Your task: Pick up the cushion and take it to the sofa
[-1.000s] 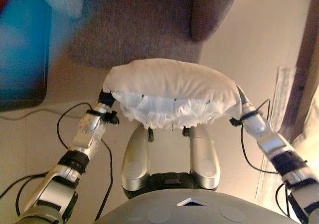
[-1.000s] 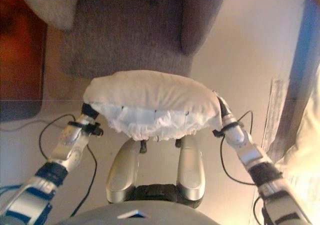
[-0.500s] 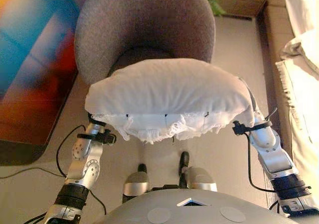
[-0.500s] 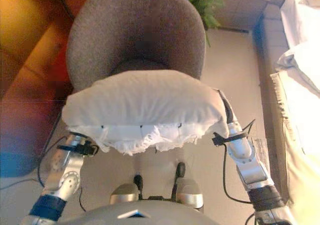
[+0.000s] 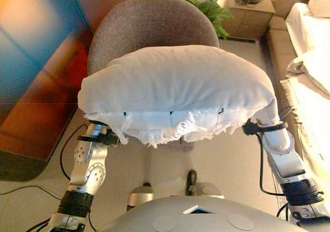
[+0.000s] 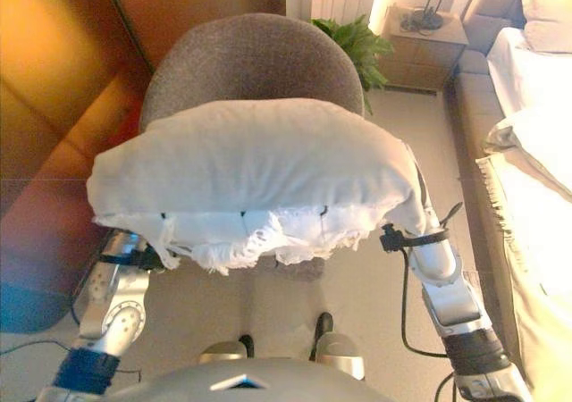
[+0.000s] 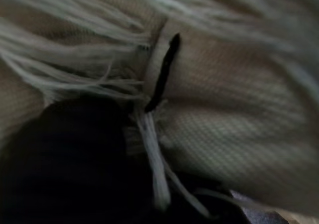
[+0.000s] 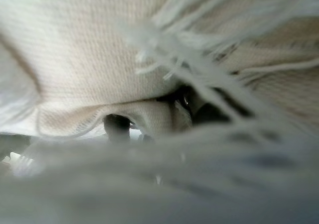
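Observation:
A white cushion [image 5: 175, 82] with a fringed lower edge [image 5: 160, 131] is held up off the floor between my two arms, in front of my chest. My left hand [image 5: 99, 137] goes under its left end and my right hand [image 5: 262, 125] under its right end; my silver arms show below the cushion, only the grippers are hidden. Both wrist views are filled with the cushion's woven cloth [image 7: 224, 109] and fringe [image 8: 199, 69]. The beige bed [image 5: 289, 46], draped with white cloth, runs along the right side.
A grey round-backed chair [image 5: 149, 26] stands straight ahead, behind the cushion. A potted plant [image 5: 209, 7] and a small wooden side table [image 5: 252, 7] stand beyond it at the back right. A brown panel [image 5: 36, 87] lines the left side.
The camera has tilted up from the floor to the chair, plant and bed. The cushion has risen with both arms and now covers the chair's seat.

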### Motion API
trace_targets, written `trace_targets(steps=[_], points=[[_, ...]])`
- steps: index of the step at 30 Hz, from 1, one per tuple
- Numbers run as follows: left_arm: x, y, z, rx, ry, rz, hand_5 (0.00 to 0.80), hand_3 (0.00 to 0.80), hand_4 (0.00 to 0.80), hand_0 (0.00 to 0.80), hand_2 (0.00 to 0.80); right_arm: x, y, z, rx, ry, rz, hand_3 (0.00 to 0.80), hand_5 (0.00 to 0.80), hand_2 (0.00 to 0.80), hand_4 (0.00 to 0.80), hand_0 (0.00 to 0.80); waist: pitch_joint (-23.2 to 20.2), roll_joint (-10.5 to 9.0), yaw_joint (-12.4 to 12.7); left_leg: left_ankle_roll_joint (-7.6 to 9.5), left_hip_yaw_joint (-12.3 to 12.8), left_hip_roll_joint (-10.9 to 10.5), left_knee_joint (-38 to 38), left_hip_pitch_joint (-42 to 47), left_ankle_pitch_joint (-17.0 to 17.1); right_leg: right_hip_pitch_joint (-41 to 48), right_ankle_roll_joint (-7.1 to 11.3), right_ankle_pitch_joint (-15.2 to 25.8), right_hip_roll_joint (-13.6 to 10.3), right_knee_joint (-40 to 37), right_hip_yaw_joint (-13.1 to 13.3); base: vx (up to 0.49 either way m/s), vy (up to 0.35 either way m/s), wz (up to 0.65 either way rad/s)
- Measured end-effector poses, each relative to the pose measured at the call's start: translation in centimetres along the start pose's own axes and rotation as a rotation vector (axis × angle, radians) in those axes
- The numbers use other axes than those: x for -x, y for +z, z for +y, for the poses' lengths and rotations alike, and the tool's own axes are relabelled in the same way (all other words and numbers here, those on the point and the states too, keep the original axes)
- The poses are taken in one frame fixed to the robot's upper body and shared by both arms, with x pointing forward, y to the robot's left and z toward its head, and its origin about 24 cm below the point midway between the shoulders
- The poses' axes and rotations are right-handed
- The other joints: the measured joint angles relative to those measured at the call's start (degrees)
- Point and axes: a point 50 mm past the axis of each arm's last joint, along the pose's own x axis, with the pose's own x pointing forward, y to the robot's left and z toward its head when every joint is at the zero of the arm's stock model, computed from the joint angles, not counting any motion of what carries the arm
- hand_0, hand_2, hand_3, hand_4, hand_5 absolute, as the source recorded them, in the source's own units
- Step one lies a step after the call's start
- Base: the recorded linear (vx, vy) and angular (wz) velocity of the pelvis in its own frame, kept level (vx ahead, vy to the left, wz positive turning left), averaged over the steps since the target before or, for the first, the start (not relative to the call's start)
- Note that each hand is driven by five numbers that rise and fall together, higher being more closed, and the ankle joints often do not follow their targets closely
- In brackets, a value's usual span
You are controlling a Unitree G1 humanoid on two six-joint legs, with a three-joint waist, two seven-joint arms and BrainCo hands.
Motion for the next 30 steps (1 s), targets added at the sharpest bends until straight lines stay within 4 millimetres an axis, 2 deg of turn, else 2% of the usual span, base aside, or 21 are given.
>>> trace_targets(steps=[4, 7, 10, 11, 12, 13, 14, 15, 16, 17, 18, 19, 20, 21, 22, 23, 24, 25, 27, 29, 30], points=[[0.0, -0.2, 0.0, 0.022, 0.005, 0.009, 0.8, 0.8, 0.8, 0.8, 0.8, 0.0, 0.0, 0.0, 0.002, 0.002, 0.0, 0.8, 0.8, 0.8, 0.8, 0.8, 0.06, -0.11, 0.0, -0.07, 0.22, 0.15, 0.6, 0.13, -0.08, -0.07, -0.04, -0.04, 0.32, 0.03, 1.45, -0.045, -0.194, -0.08], [0.1, 0.1, 0.1, 0.024, 0.013, -0.01, 0.8, 0.8, 0.8, 0.8, 0.8, -0.2, 0.1, 0.1, -0.008, 0.019, -0.007, 0.8, 0.8, 0.8, 0.8, 0.8, 1.05, -1.47, 0.34, -0.18, 1.42, 1.14, 9.53, -3.87, -3.4, -2.32, -1.52, -1.36, 1.1, 2.5, 4.8, -0.088, -0.243, -0.25], [0.1, 0.3, 0.5, 0.04, 0.029, -0.026, 0.8, 0.8, 0.8, 0.8, 0.8, -0.3, 0.2, 0.6, -0.022, 0.036, -0.016, 0.8, 0.8, 0.8, 0.8, 0.8, 3.63, -4.62, 1.25, 1.88, 1.45, 1.59, 22.78, -9.23, -4.43, -4.05, -2.79, -3.02, 1.59, 6.6, 7.15, 0.04, -0.147, -0.45], [0.2, 0.2, 0.5, 0.045, 0.034, -0.023, 0.8, 0.8, 0.8, 0.8, 0.8, -0.2, 0.2, 0.7, -0.027, 0.039, -0.019, 0.8, 0.8, 0.8, 0.8, 0.8, 4.06, -5.12, 1.79, 2.91, 1.59, 1.91, 26.43, -10.73, -3.85, -3.72, -2.8, -3.04, 1.84, 6.01, 7.09, 0.087, -0.05, -0.39], [0.2, 0.1, 0.4, 0.053, 0.036, -0.023, 0.8, 0.8, 0.8, 0.8, 0.8, -0.2, 0.3, 0.9, -0.035, 0.035, -0.03, 0.8, 0.8, 0.8, 0.8, 0.8, 4.46, -5.19, 1.76, 4.08, 1.37, 2.16, 29.52, -12.83, -3.25, -2.91, -2.59, -3.1, 2.03, 4.49, 6.87, 0.156, -0.012, -0.33], [0.1, 0.0, 0.2, 0.07, 0.036, -0.026, 0.8, 0.8, 0.8, 0.8, 0.8, -0.3, 0.5, 0.6, -0.029, 0.029, -0.046, 0.8, 0.8, 0.8, 0.8, 0.8, 4.91, -4.13, 1.77, 5.53, 0.85, 3.65, 28.69, -13.57, -3.03, -3.55, -2.13, -3.74, 2.97, 7.27, 6.29, 0.207, 0.005, -0.31], [0.0, 0.1, -0.1, 0.076, 0.029, -0.043, 0.8, 0.8, 0.8, 0.8, 0.8, -0.8, 1.0, 0.3, -0.005, 0.035, -0.076, 0.8, 0.8, 0.8, 0.8, 0.8, 5.43, -1.99, 1.71, 4.55, -0.14, 4.49, 27.44, -12.71, -6.69, -7.97, -4.76, -11.07, 4.24, 22.45, 5.82, 0.286, 0.026, -0.11], [-0.4, 0.4, -0.1, 0.069, 0.018, -0.058, 0.8, 0.8, 0.8, 0.8, 0.8, -1.2, 1.4, -0.1, 0.01, 0.024, -0.101, 0.8, 0.8, 0.8, 0.8, 0.8, 6.21, -1.25, 0.96, -0.36, -0.89, 5.0, 28.71, -12.4, -10.93, -10.51, -5.75, -18.97, 4.25, 30.94, 6.13, 0.353, 0.063, 0.42], [-1.0, 0.0, -0.2, 0.074, 0.016, -0.053, 0.8, 0.8, 0.8, 0.8, 0.8, -1.4, 1.1, 0.0, -0.003, -0.001, -0.092, 0.8, 0.8, 0.8, 0.8, 0.8, 8.32, -1.33, -0.11, -2.0, -2.22, 3.81, 33.73, -15.75, -11.76, -9.49, -6.23, -18.99, 4.47, 30.93, 6.99, 0.398, 0.065, 0.69], [-0.9, -0.4, -0.3, 0.086, 0.03, -0.04, 0.8, 0.8, 0.8, 0.8, 0.8, -1.3, 0.9, 0.4, -0.018, -0.009, -0.08, 0.8, 0.8, 0.8, 0.8, 0.8, 8.63, -2.14, 0.11, -1.43, -1.43, 0.44, 31.34, -17.87, -11.52, -9.32, -5.95, -17.28, 4.39, 28.99, 9.61, 0.46, 0.059, 0.64], [-0.9, -0.7, -0.6, 0.104, 0.037, -0.036, 0.8, 0.8, 0.8, 0.8, 0.8, -1.3, 0.9, 0.4, -0.016, -0.013, -0.079, 0.8, 0.8, 0.8, 0.8, 0.8, 8.61, -2.02, 0.15, 0.0, -1.17, -2.38, 26.34, -19.05, -10.47, -9.21, -5.66, -15.34, 4.44, 24.83, 10.85, 0.435, 0.039, 0.11], [-0.9, -0.9, -0.8, 0.12, 0.05, -0.043, 0.8, 0.8, 0.8, 0.8, 0.8, -1.5, 0.9, 0.3, -0.007, -0.01, -0.082, 0.8, 0.8, 0.8, 0.8, 0.8, 8.79, -0.53, 1.05, 1.98, -0.8, -4.51, 19.3, -19.23, -8.87, -7.53, -4.68, -14.43, 5.06, 18.92, 11.74, 0.416, 0.033, -0.34], [-0.9, -0.8, -1.0, 0.132, 0.059, -0.057, 0.8, 0.8, 0.8, 0.8, 0.8, -1.9, 1.1, 0.1, 0.007, -0.002, -0.099, 0.8, 0.8, 0.8, 0.8, 0.8, 8.62, 2.52, 3.79, 2.5, -1.06, -3.64, 12.55, -19.12, -8.24, -6.95, -4.22, -15.83, 8.43, 18.88, 12.1, 0.424, 0.038, -0.82], [-1.1, 0.0, -0.6, 0.105, 0.055, -0.085, 0.8, 0.8, 0.8, 0.8, 0.8, -2.6, 1.3, 0.3, -0.004, -0.01, -0.117, 0.8, 0.8, 0.8, 0.8, 0.8, 9.3, 2.69, 5.74, 2.02, -1.37, -2.69, 12.02, -17.8, -2.85, -8.0, -5.13, -19.0, 8.92, 30.49, 10.29, 0.551, 0.057, -0.75], [-1.1, 0.6, 0.0, 0.067, 0.053, -0.092, 0.8, 0.8, 0.8, 0.8, 0.8, -2.5, 1.3, 0.9, -0.028, -0.002, -0.113, 0.8, 0.8, 0.8, 0.8, 0.8, 9.2, -0.71, 6.4, 1.93, -0.18, -3.42, 13.57, -17.45, -0.67, -3.96, -4.56, -21.71, 7.33, 32.63, 11.09, 0.674, 0.085, -0.23], [-1.1, 0.8, 0.5, 0.059, 0.067, -0.097, 0.8, 0.8, 0.8, 0.8, 0.8, -2.3, 1.2, 1.3, -0.026, 0.014, -0.11, 0.8, 0.8, 0.8, 0.8, 0.8, 9.59, -1.43, 5.94, 2.39, -0.1, -3.15, 17.54, -18.46, -0.19, 0.65, -6.48, -25.02, 7.93, 27.26, 13.61, 0.736, 0.113, 0.25], [-0.9, 0.5, 0.5, 0.08, 0.089, -0.096, 0.8, 0.8, 0.8, 0.8, 0.8, -2.1, 1.1, 1.5, -0.03, 0.022, -0.104, 0.8, 0.8, 0.8, 0.8, 0.8, 9.49, -1.54, 6.06, 0.71, -2.04, -2.68, 22.16, -21.57, -1.34, 1.65, -7.88, -24.45, 8.44, 26.14, 14.18, 0.731, 0.148, 0.25], [-0.9, 0.4, 0.4, 0.088, 0.091, -0.1, 0.8, 0.8, 0.8, 0.8, 0.8, -2.2, 1.1, 1.6, -0.037, 0.016, -0.106, 0.8, 0.8, 0.8, 0.8, 0.8, 9.77, -1.83, 6.51, 0.14, -3.7, -2.41, 24.15, -23.94, -1.47, 1.85, -7.97, -24.36, 8.4, 25.78, 14.55, 0.729, 0.177, 0.04], [-0.9, 0.2, 0.0, 0.106, 0.091, -0.099, 0.8, 0.8, 0.8, 0.8, 0.8, -2.2, 1.2, 1.4, -0.037, 0.006, -0.112, 0.8, 0.8, 0.8, 0.8, 0.8, 10.31, -1.06, 6.22, -0.17, -6.82, -1.46, 19.37, -26.85, -1.55, 2.05, -7.47, -24.78, 8.61, 26.02, 14.78, 0.636, 0.187, 0.05], [-0.9, -0.3, -0.3, 0.127, 0.093, -0.092, 0.8, 0.8, 0.8, 0.8, 0.8, -2.1, 1.1, 0.8, -0.02, -0.004, -0.106, 0.8, 0.8, 0.8, 0.8, 0.8, 10.79, 1.09, 5.17, -0.21, -7.7, 0.22, 13.98, -28.41, -1.59, 3.13, -6.85, -26.73, 8.93, 26.82, 15.08, 0.841, 0.311, 0.0], [-0.8, -0.6, -0.4, 0.131, 0.092, -0.082, 0.8, 0.8, 0.8, 0.8, 0.8, -1.9, 1.0, 0.7, -0.013, 0.002, -0.094, 0.8, 0.8, 0.8, 0.8, 0.8, 10.82, 1.58, 5.6, -0.19, -7.45, 0.69, 13.23, -28.21, -1.66, 4.11, -6.36, -28.45, 8.55, 27.5, 15.52, 0.975, 0.369, -0.19]])
